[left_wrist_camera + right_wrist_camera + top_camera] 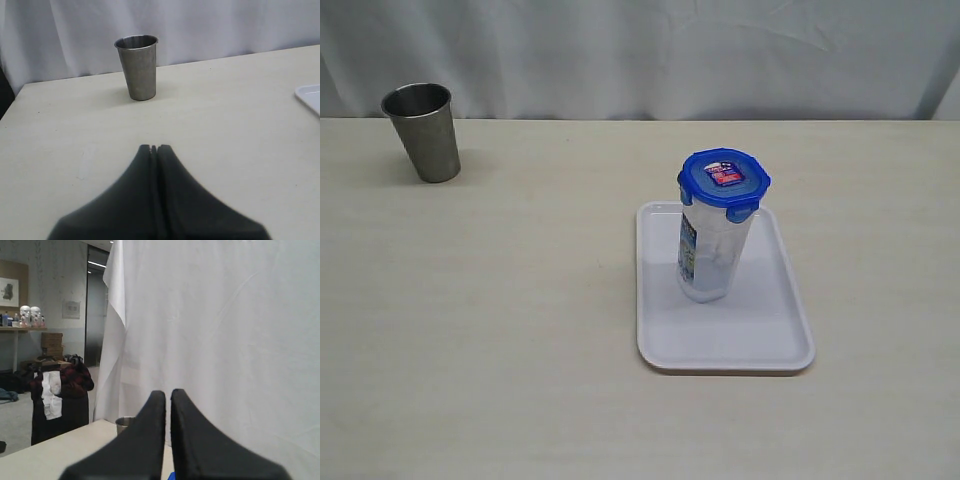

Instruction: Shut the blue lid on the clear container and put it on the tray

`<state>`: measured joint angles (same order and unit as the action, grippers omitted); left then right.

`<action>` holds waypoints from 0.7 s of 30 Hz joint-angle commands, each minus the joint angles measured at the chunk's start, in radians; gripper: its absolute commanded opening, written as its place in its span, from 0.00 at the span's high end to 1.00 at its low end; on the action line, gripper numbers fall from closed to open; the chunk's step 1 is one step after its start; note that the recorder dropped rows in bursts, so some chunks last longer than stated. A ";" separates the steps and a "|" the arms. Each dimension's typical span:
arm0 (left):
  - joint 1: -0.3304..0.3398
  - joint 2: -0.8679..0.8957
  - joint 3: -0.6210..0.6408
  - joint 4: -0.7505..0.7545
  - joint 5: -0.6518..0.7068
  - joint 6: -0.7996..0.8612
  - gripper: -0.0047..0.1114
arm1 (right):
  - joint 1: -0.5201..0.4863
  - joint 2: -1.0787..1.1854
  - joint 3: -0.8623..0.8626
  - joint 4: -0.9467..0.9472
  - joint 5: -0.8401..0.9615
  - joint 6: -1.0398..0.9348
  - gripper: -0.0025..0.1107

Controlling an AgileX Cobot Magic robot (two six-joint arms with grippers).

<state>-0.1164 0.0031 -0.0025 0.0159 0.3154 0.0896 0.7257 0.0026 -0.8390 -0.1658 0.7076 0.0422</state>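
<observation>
Exterior view: nearest us, the tray (760, 345) carries the clear container (712, 255) upright, with the blue lid (724, 180) seated on top and its flaps down. We judge the task complete. Hence the left gripper (154, 148) and right gripper (168, 392) hold nothing, jaws brought together. Farthest, a steel cup (425, 132) stands on the tabletop (500, 330).

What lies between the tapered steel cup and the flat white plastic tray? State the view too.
Only bare beige tabletop, from the steel cup to the white plastic tray; the exterior view shows it.
</observation>
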 commanded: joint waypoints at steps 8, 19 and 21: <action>0.001 -0.003 0.002 0.000 -0.005 -0.008 0.96 | -0.353 -0.003 0.341 -0.002 -0.631 -0.057 0.94; 0.001 -0.003 0.002 0.000 -0.005 -0.008 0.96 | -0.634 -0.003 0.619 0.058 -0.860 -0.054 0.94; 0.001 -0.003 0.002 0.000 -0.005 -0.008 0.96 | -0.639 -0.003 0.653 0.058 -0.860 -0.052 0.94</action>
<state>-0.1164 0.0031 -0.0025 0.0179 0.3174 0.0872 0.1033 0.0040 -0.2294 -0.1125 -0.1392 -0.0073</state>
